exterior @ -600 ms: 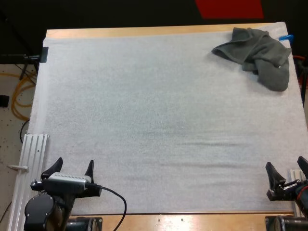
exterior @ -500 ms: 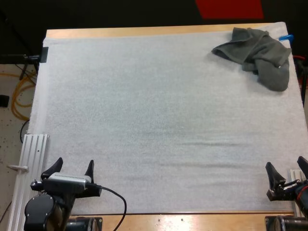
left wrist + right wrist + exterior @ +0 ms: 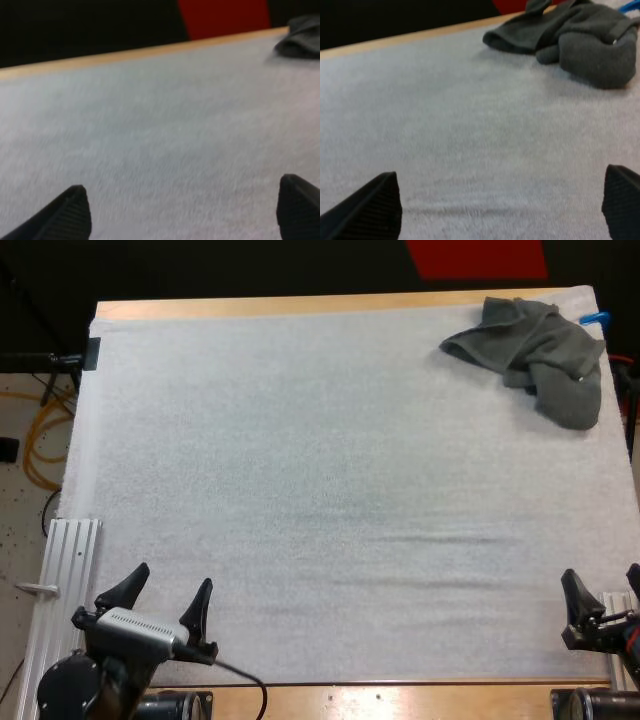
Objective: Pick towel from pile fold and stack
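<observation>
A crumpled dark grey-green towel (image 3: 540, 355) lies at the far right corner of the white mat (image 3: 340, 490). It shows far ahead of my right gripper (image 3: 500, 210) as a heap (image 3: 575, 40), and at the mat's far edge (image 3: 302, 37) in the left wrist view. My left gripper (image 3: 168, 592) stands open over the mat's near left edge, nothing between its fingers (image 3: 70, 212). At the near right edge my right gripper (image 3: 603, 590) is open too and holds nothing. Both are far from the towel.
A ribbed metal rail (image 3: 55, 610) lies along the mat's left side next to my left arm. The wooden table edge (image 3: 300, 306) runs along the far side, with dark space behind it.
My left gripper has shifted a little to the right. The right gripper has slipped slightly nearer the table's front. The towel has not moved.
</observation>
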You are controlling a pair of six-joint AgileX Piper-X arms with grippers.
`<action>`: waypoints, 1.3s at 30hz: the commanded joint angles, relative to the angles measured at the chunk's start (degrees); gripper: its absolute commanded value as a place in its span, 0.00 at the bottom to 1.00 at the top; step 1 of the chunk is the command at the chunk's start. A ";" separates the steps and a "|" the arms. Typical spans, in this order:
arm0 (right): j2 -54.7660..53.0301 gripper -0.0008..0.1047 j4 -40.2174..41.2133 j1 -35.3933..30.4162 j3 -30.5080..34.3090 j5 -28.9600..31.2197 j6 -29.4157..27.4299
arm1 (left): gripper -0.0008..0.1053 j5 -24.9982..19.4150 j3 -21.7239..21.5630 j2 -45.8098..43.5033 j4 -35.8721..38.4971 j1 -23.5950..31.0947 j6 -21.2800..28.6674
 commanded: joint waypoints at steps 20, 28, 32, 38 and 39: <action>13.28 0.76 -0.31 -0.02 -17.18 -4.36 6.20 | 0.70 9.65 -17.57 22.74 -3.87 -18.79 -0.72; 26.65 0.76 -6.03 -0.02 -17.16 1.11 5.48 | 0.70 9.65 -17.57 24.78 -5.04 -18.78 -0.72; 38.45 0.76 -13.34 -0.02 -17.75 3.61 5.48 | 0.70 9.65 -17.57 24.78 -5.23 -18.78 -0.72; 59.41 0.76 -21.43 -0.02 -23.01 10.48 5.60 | 0.70 9.65 -17.57 24.78 -5.23 -18.78 -0.72; 63.04 0.76 -22.26 -0.02 -24.30 12.07 5.60 | 0.70 9.65 -17.57 24.78 -5.23 -18.78 -0.72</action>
